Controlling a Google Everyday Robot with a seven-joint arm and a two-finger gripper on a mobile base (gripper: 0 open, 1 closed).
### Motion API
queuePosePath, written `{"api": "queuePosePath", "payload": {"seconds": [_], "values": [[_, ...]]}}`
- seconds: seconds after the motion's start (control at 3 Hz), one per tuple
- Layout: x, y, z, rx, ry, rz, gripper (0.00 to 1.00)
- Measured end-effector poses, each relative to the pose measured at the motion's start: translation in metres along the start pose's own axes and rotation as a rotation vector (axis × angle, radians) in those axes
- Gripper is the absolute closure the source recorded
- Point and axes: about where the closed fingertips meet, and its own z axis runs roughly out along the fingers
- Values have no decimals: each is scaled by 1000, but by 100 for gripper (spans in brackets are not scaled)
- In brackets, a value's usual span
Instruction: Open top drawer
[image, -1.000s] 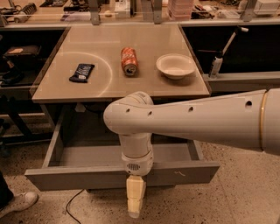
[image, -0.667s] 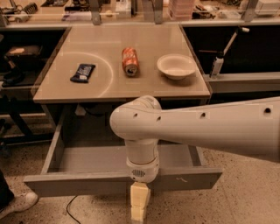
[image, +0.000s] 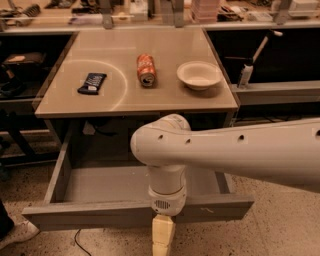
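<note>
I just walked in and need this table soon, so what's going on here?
A white robot arm reaches down in front of the table, its pincer hanging just outside the front of the top drawer. That drawer stands pulled far out, so the opening looks largely done. A snack bar, a can on its side and a bowl sit on the tabletop, untouched.

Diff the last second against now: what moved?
The top drawer slid a bit further out toward the camera. The gripper, at the drawer front by the picture's bottom edge, moved out with it; the arm shifted slightly right. No grasp or release is visible. The can, bowl and dark packet on the table stayed put.
</note>
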Motion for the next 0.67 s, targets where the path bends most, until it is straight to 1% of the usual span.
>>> {"api": "queuePosePath", "payload": {"seconds": [0.33, 0.67], "values": [[12, 9, 6, -14, -13, 23, 0], [10, 8, 5, -14, -13, 23, 0]]}}
